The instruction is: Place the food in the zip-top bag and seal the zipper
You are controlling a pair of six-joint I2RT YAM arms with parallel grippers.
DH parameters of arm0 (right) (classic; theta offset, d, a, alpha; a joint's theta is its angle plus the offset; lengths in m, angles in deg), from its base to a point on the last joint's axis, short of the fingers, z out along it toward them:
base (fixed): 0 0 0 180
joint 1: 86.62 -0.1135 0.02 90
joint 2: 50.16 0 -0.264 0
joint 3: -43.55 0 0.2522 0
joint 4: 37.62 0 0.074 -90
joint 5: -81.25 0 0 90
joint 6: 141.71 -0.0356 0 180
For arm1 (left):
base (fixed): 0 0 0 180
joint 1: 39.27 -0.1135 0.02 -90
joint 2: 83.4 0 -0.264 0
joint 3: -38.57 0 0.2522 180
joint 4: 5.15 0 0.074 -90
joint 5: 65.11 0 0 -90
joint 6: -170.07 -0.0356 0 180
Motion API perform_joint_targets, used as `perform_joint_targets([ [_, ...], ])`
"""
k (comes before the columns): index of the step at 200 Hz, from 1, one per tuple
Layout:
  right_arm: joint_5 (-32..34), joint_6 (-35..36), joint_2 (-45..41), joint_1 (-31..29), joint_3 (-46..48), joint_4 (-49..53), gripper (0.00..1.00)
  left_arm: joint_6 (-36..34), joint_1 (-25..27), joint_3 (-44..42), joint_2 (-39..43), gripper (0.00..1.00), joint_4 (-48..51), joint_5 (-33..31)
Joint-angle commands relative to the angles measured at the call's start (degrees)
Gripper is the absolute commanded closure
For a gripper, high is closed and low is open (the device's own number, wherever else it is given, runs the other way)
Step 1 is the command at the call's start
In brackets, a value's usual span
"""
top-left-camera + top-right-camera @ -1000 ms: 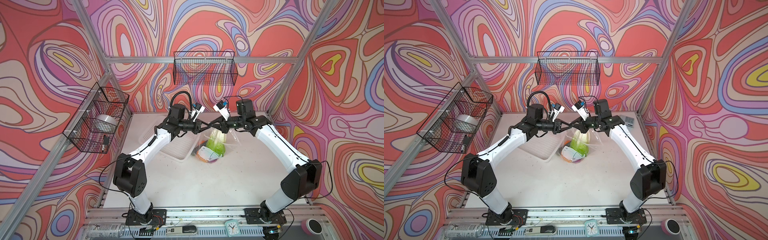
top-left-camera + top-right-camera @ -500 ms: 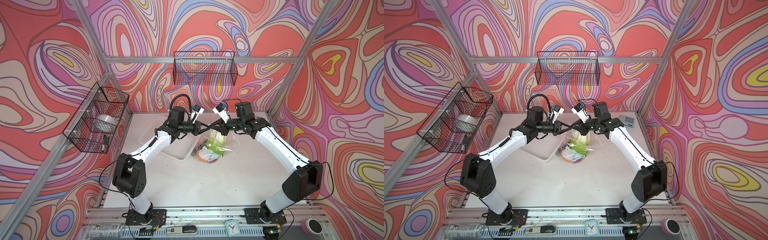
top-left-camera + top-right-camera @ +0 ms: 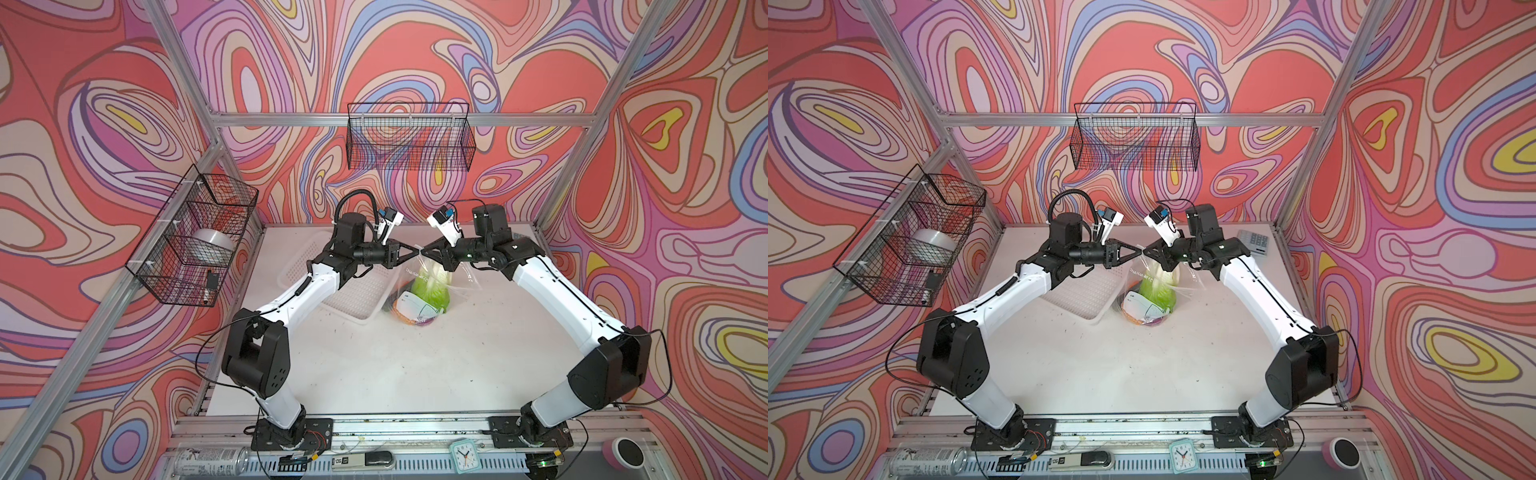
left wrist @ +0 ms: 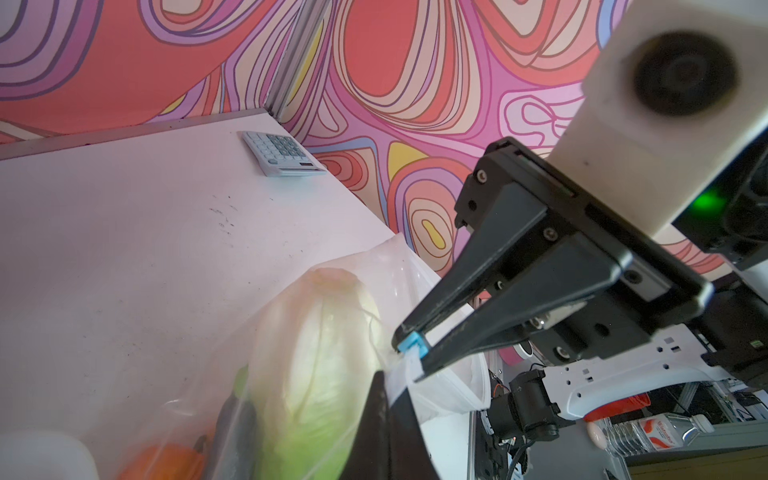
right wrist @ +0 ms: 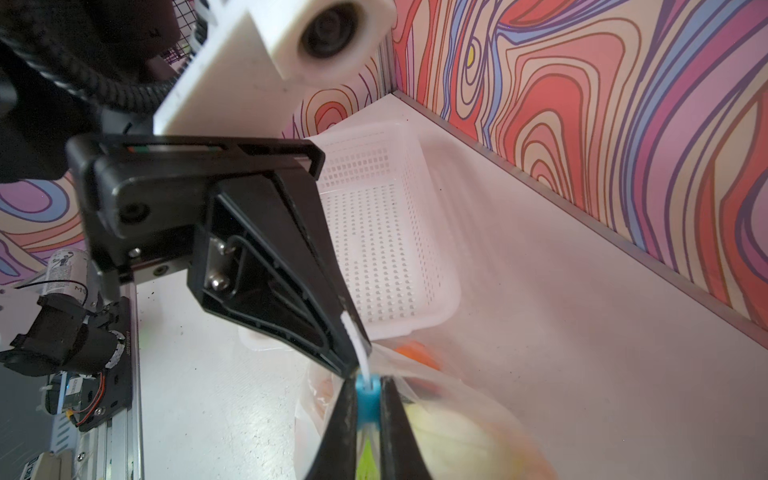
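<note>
Swirling red, pink and purple walls box in a white table [image 3: 374,374], and both arms meet nose to nose above its far half. In both top views the left pincer [image 3: 417,252] and the right pincer [image 3: 427,251] sit tip to tip, all but touching, right over the mouth of the zip-top bag [image 3: 405,286]; the bag hangs below them, just beside the near corner of the white basket [image 3: 353,291]; whether its bottom rests on the table I cannot tell.

Over to the left wrist view; the right pincer has its jaws drawn nearly together, clamped on the light-blue slider tab [image 4: 409,343]; the zipper [image 4: 411,368] runs as a thin white strip from that tab straight to the left arm's dark finger [image 4: 380,415].

Now the right wrist view; the left pincer is pressed fully together on the white end of the zipper, with the blue tab just beyond its tip, wedged between the right arm's two black fingers.

Inside the clear plastic the napa cabbage [image 4: 316,353] stands upright, pale on top and green lower down; a dark eggplant [image 4: 239,419] leans against it; something orange [image 4: 166,461] sits lower, too blurred to name.

A grey calculator [image 4: 282,153] lies in the far corner of the table, well apart from it all.
</note>
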Motion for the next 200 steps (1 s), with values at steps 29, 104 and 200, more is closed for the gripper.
perform_joint_targets([
  [29, 6.34, -1.24, -3.8, 0.69, 3.09, 7.51, 0.88, 3.64, -3.87, -1.32, 2.91, 1.0, -7.62, -3.66],
  [104, 14.17, -5.06, -9.15, 0.71, 8.56, 13.3, 0.87, 5.47, -5.32, -1.92, 1.78, 1.0, -8.92, -7.05],
  [200, 15.86, -10.72, -19.15, 0.71, 16.55, 19.97, 0.86, 6.98, -5.33, -2.42, 0.55, 1.0, -10.72, -7.38],
])
